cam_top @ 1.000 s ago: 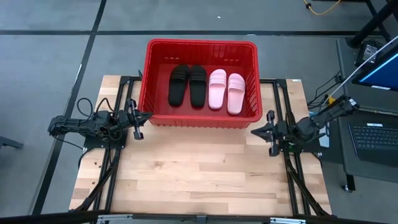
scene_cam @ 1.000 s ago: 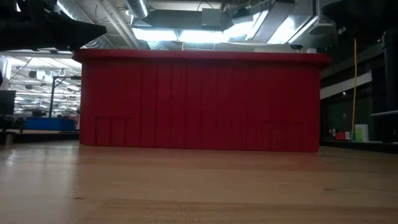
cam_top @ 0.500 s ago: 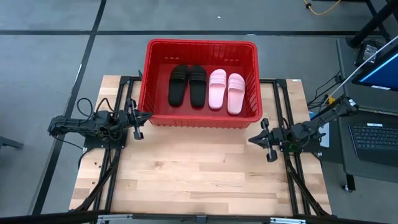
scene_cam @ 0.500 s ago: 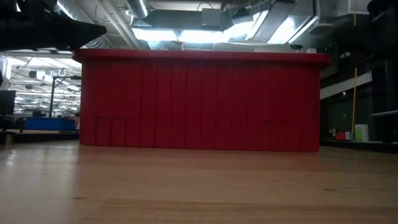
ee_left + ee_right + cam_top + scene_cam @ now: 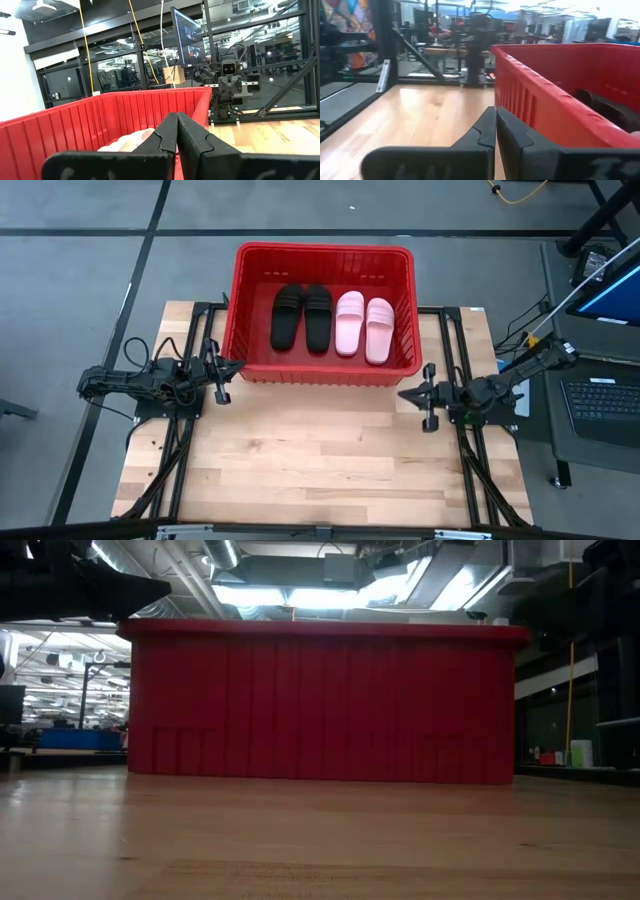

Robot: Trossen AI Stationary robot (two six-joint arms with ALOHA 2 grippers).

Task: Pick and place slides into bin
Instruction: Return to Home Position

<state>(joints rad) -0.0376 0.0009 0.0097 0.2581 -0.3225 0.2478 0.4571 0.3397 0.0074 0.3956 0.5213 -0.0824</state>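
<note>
Evidently the job is nearing its end: all 4 wide-strapped slide sandals, 2 black (image 5: 287, 317) and 2 light pink (image 5: 379, 330), are lying side by side inside the large red ribbed plastic bin (image 5: 325, 249), which is sitting at the far edge of the pale wooden surface (image 5: 300, 450). The left hand (image 5: 232, 366) is hovering beside the bin's near left corner, fingers pressed together and empty. The right hand (image 5: 408, 394) is hanging just off the near right corner, likewise closed on nothing. Only parking both arms seems to be left.

left hand (image 5: 176, 116): closed tight | right hand (image 5: 496, 110): closed tight | both apparently raised, level
</note>
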